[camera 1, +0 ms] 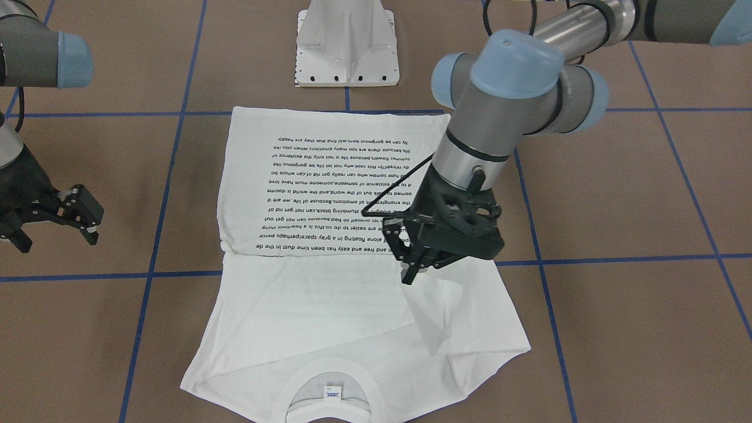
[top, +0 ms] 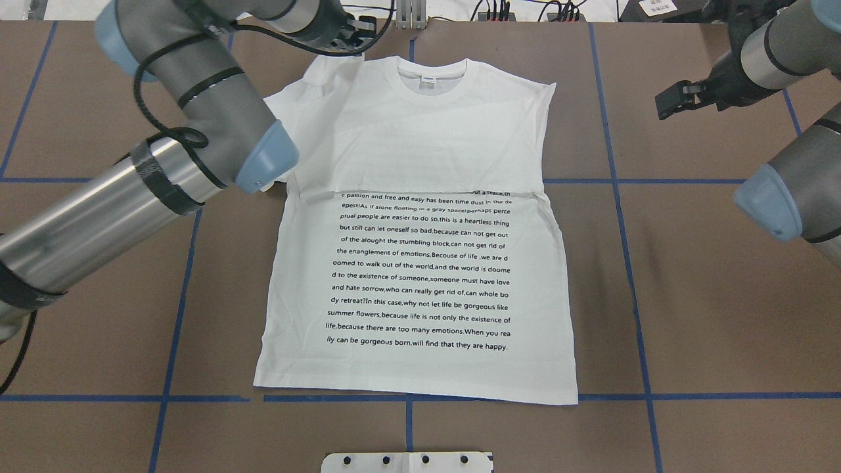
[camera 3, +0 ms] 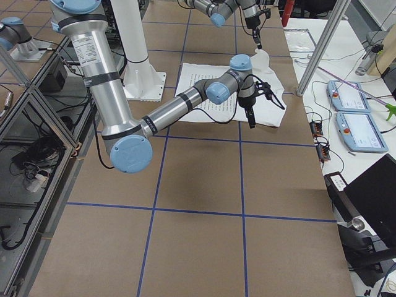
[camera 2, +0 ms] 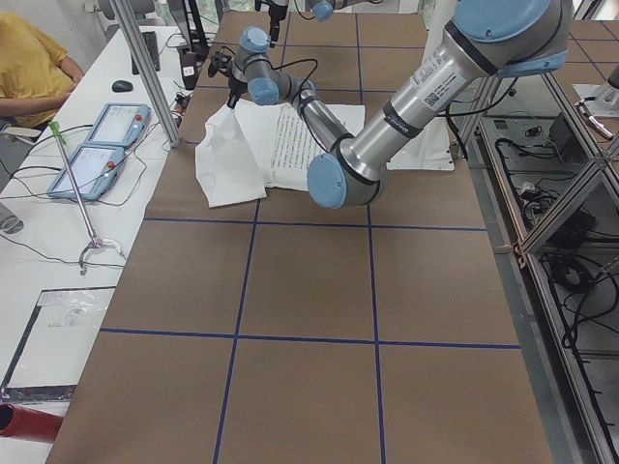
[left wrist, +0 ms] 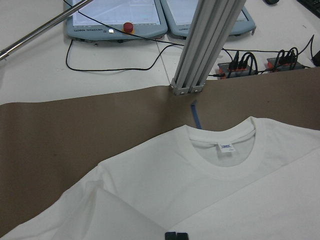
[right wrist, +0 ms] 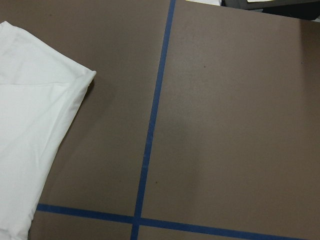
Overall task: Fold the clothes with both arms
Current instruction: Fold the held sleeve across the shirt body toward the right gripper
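Note:
The white T-shirt lies flat on the brown table with its black text facing up. Its ribbed collar and neck label are at the far end from the robot. My left gripper is shut on the shirt's left shoulder area and holds a flap of cloth up off the table. The same raised cloth stands like a tent in the exterior left view. The left wrist view looks down on the collar. My right gripper hangs open and empty over bare table, off the shirt's other side.
The white pedestal base stands at the robot's edge of the table. Blue tape lines grid the brown surface. Beyond the far edge are an aluminium post, two teach pendants and a seated person.

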Robot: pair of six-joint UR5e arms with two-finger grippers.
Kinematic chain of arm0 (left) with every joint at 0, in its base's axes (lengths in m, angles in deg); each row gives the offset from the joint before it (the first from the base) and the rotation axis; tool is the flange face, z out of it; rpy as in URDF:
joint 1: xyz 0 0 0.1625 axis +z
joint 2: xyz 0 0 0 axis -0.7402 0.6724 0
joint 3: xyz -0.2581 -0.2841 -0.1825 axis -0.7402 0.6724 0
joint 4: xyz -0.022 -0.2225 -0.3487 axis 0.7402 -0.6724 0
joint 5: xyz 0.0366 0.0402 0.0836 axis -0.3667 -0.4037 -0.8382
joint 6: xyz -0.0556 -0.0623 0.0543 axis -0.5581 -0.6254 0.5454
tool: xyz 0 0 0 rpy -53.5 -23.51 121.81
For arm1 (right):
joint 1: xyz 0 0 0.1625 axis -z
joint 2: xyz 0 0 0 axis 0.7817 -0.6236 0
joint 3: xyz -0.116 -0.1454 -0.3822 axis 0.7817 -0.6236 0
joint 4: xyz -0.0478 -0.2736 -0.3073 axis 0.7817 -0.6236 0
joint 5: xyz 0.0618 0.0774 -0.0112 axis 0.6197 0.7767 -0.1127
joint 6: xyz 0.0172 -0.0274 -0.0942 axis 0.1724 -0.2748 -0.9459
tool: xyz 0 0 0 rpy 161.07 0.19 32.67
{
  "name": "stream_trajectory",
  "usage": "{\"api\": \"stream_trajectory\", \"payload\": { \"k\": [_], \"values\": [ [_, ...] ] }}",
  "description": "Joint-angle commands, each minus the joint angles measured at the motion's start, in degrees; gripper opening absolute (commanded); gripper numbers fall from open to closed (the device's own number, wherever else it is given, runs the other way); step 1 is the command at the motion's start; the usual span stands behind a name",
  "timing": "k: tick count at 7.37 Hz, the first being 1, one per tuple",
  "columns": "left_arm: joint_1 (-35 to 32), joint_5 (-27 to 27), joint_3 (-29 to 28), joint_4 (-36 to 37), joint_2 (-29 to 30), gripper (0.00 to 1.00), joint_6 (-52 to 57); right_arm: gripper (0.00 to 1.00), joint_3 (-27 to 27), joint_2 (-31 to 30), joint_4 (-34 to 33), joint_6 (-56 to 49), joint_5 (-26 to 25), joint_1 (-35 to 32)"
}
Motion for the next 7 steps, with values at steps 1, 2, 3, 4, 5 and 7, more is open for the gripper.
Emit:
{"api": "stream_trajectory", "payload": {
  "k": [1,2,3,4,5,7],
  "values": [
    [10.3,-9.0,-4.7,-2.5,3.2,0.00,-4.3,1.00,-0.1,-0.1,0.0,0.0,0.0,0.0],
    [13.8,-12.4,-8.9,-9.3,3.6,0.00,-6.2,1.00,-0.1,-0.1,0.0,0.0,0.0,0.0],
    [17.0,-15.1,-15.1,-16.8,5.5,0.00,-6.9,1.00,-0.2,-0.1,0.0,-0.1,-0.1,0.0],
    [20.2,-18.6,-21.9,-21.7,9.1,0.00,-7.0,1.00,-0.1,-0.1,0.0,0.0,-0.1,0.0],
    [22.1,-20.6,-23.5,-22.2,11.4,0.00,-7.0,1.00,-0.1,-0.1,0.0,0.0,-0.1,0.0],
    [23.1,-20.5,-24.1,-22.2,13.2,0.00,-6.7,1.00,-0.1,0.0,0.0,0.3,-0.1,0.0]
  ]
}}
